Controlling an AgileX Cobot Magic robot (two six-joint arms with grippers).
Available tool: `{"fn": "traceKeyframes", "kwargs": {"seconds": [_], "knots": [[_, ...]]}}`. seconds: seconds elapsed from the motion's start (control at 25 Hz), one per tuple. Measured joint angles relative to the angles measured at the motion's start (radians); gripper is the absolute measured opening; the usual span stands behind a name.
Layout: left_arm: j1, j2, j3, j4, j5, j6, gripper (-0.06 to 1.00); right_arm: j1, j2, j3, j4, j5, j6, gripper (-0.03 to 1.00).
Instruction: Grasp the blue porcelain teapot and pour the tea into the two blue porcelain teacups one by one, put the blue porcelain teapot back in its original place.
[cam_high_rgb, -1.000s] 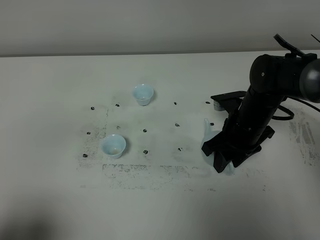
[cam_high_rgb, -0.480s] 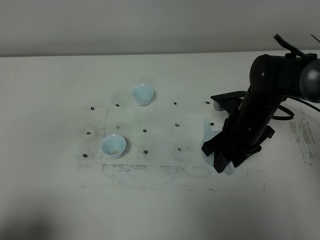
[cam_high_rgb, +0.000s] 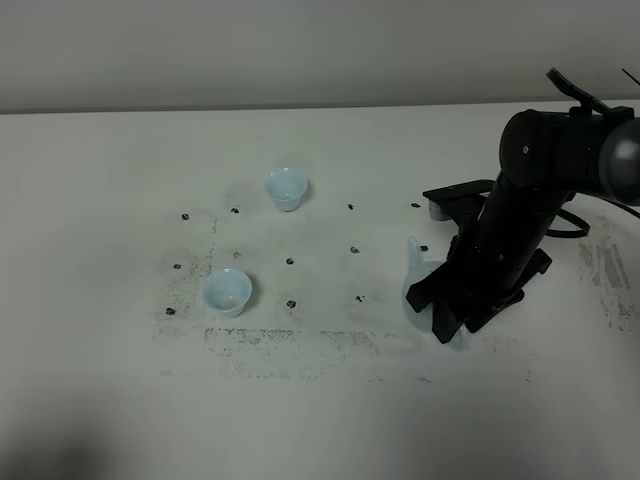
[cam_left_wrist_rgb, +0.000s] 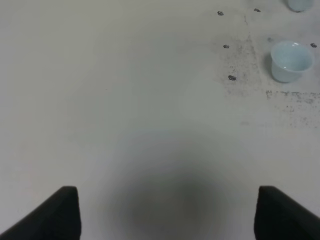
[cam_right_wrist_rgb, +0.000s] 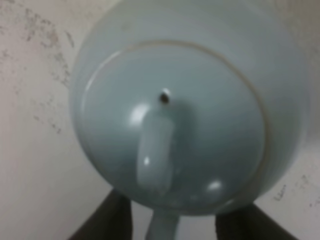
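Note:
The blue porcelain teapot fills the right wrist view from above, with its knobbed lid and its loop handle at the edge of the picture. In the high view only its spout and a bit of its body show under the right arm. My right gripper hangs over it, with its dark fingers on either side of the handle and gaps showing between them. The two blue porcelain teacups stand upright, one at the back and one nearer; the nearer one also shows in the left wrist view. My left gripper is open and empty.
Small dark marks and scuffs outline a rectangle on the white table. The right arm's black links rise over the table's right side. A dark shadow lies at the front left corner.

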Motion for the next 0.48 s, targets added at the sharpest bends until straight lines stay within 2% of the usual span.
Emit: {"fn": "traceKeyframes", "kwargs": {"seconds": [0.16, 0.24, 0.48], "knots": [[0.0, 0.0, 0.0, 0.0, 0.0, 0.0, 0.68, 0.0, 0.0, 0.0, -0.001, 0.0, 0.001, 0.2], [0.0, 0.0, 0.0, 0.0, 0.0, 0.0, 0.68, 0.0, 0.0, 0.0, -0.002, -0.001, 0.001, 0.09], [0.0, 0.0, 0.0, 0.0, 0.0, 0.0, 0.68, 0.0, 0.0, 0.0, -0.003, -0.01, 0.001, 0.06]]}}
